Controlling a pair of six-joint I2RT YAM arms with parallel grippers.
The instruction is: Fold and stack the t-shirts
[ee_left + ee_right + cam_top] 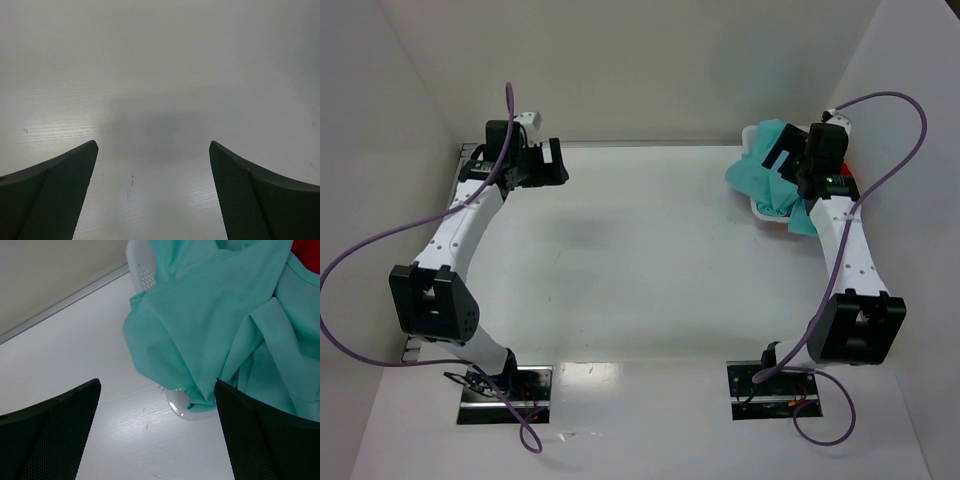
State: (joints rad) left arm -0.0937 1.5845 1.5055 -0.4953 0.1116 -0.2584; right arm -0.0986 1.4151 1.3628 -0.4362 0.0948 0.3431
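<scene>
Left gripper [552, 162] [153, 145]: out at the far left of the white table [640, 270] [160, 60], close to the back wall. Jaws stand wide apart with nothing between them; my left wrist view shows only bare tabletop and a soft grey shadow under the two dark fingers. Right gripper [788, 158] [157, 384]: at the far right, over the near-left edge of the white plastic lattice basket [760, 209] [142, 271], which sits in the far right corner of the table. Jaws wide here too, holding nothing, with the fingertips apart from any cloth. Teal cloth t-shirt [763, 172] [210, 315]: crumpled in the basket, heaped above its rim, with one fold spilling over the left side and hanging down the outer wall toward the table. From the right wrist view that hanging fold covers most of the basket wall, leaving a strip of lattice holes at the top and a curve of rim at the bottom. Its lower hem lies just beside my right finger; I cannot tell whether they touch. Red cloth [306, 249]: a scrap shows behind the teal at the upper right corner, in the basket; too little is visible to tell its shape. No shirt lies on the open table.
</scene>
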